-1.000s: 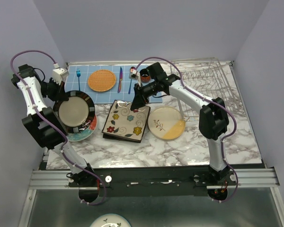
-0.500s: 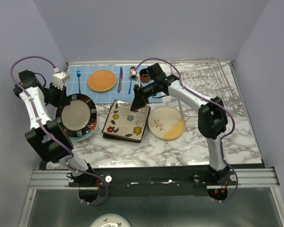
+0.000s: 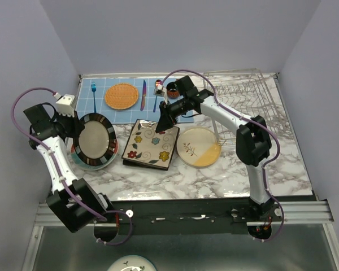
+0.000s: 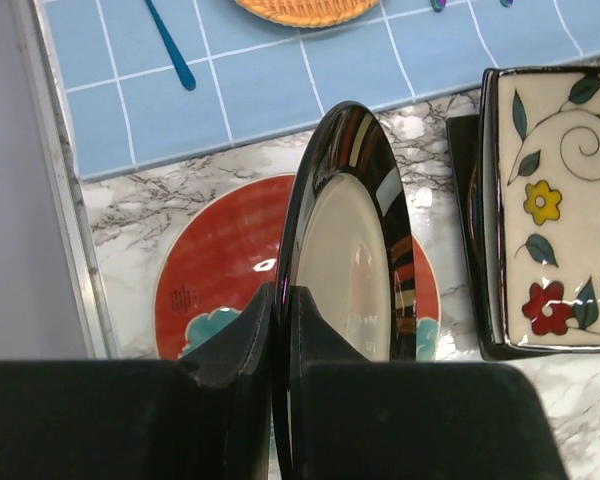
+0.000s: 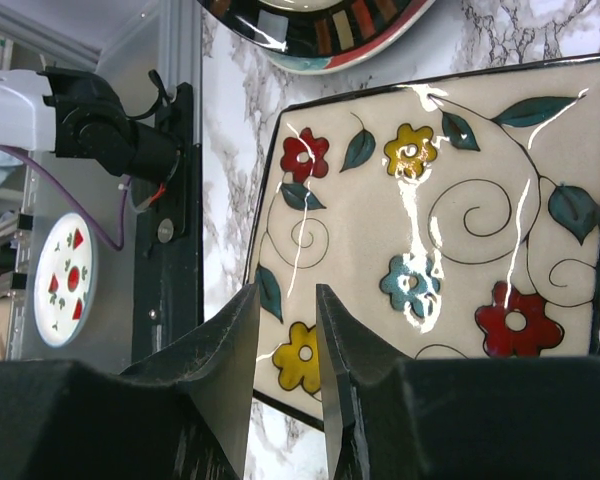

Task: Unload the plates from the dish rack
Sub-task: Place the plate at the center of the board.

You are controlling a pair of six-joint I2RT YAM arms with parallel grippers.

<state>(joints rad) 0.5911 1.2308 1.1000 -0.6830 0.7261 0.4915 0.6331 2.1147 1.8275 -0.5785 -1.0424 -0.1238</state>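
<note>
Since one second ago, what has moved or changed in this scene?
The left end effector, shut on the black stripe-rimmed round plate, carried it a little toward the robot, above the red-and-teal round plate. The left arm's elbow swung far toward the robot. Unchanged: the right end effector, open over the flowered square plate, and the cream-and-yellow round plate.

top: high, far, looking down | left wrist: close, downward | right wrist: close; all share flowered plate (image 3: 148, 145)
</note>
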